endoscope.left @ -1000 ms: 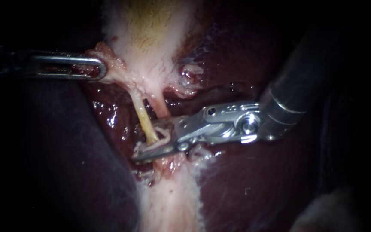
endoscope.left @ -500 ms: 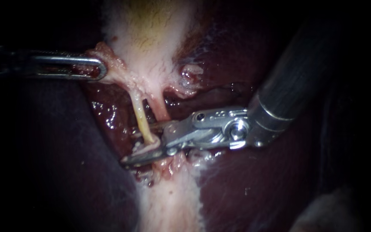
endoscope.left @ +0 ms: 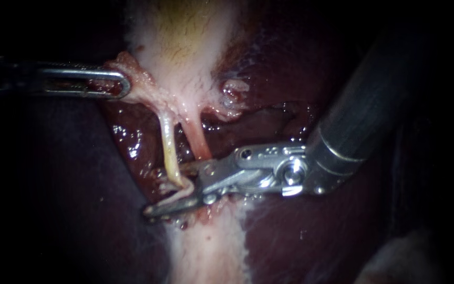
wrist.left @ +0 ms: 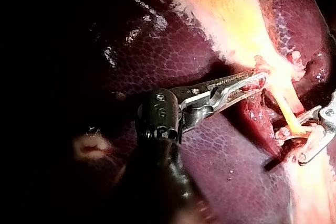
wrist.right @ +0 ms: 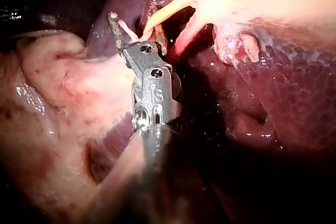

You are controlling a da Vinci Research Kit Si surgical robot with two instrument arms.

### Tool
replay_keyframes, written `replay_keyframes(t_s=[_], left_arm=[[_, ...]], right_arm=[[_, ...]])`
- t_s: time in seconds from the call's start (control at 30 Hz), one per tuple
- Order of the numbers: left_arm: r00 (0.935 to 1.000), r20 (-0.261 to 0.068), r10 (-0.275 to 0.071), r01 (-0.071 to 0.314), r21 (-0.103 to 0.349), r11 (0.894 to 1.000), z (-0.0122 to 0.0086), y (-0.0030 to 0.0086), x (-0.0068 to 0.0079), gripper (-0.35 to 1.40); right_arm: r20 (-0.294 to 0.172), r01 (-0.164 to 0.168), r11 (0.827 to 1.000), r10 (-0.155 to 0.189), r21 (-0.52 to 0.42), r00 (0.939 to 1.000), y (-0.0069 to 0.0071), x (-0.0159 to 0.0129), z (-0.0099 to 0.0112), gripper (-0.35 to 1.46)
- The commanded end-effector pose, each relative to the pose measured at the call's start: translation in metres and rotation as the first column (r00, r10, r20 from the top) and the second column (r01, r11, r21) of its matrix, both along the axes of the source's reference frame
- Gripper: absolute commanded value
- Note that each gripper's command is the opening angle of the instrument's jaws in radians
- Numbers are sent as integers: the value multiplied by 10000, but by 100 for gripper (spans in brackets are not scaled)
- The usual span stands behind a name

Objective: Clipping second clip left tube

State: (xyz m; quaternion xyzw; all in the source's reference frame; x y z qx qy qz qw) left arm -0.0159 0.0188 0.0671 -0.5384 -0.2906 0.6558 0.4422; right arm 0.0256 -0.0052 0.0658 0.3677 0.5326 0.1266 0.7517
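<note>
So the left tube (endoscope.left: 168,150), the pale yellow one, drops toward 6 o'clock into the gaping jaws of the right instrument (endoscope.left: 166,190) – they straddle its lower end. At 10 o'clock the left instrument (endoscope.left: 116,84) clamps gallbladder (endoscope.left: 185,63) tissue. Worry – closing askew could snag the pink tube (endoscope.left: 198,139) just beside.

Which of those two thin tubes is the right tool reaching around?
The pale yellow left tube: its lower end passes between the open jaws of the right instrument. The pinker tube beside it lies outside them.
</note>
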Motion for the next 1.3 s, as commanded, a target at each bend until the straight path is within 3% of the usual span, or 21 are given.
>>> replay_keyframes(t_s=[0.03, 0.2, 0.33, 0.67, 1.0, 1.3], left_arm=[[10000, 7, 5, -5, 1, 10000, 0, 0, 0, -35], [10000, 7, 5, -5, 1, 10000, 0, 0, 0, -35], [10000, 8, 7, -7, 1, 10000, 0, 0, 0, -35], [10000, 9, 8, -8, 2, 10000, 1, 1, 0, -35], [10000, 9, 7, -7, 2, 10000, 1, 1, 0, -35], [10000, 9, 7, -7, 1, 10000, 1, 1, 0, -35]], right_arm=[[-107, 173, 9997, -172, 154, 9998, -2, 0, -4, 46], [-571, 374, 9987, -354, 350, 9977, -7, 1, -15, 46], [-646, 435, 9982, -408, 421, 9971, -9, 3, -19, 45], [-654, 388, 9984, -360, 421, 9972, -3, 1, -11, 34], [-538, 465, 9982, -445, 377, 9976, 0, -3, -6, 6], [-270, 542, 9980, -533, 312, 9982, 2, -10, 4, -2]])
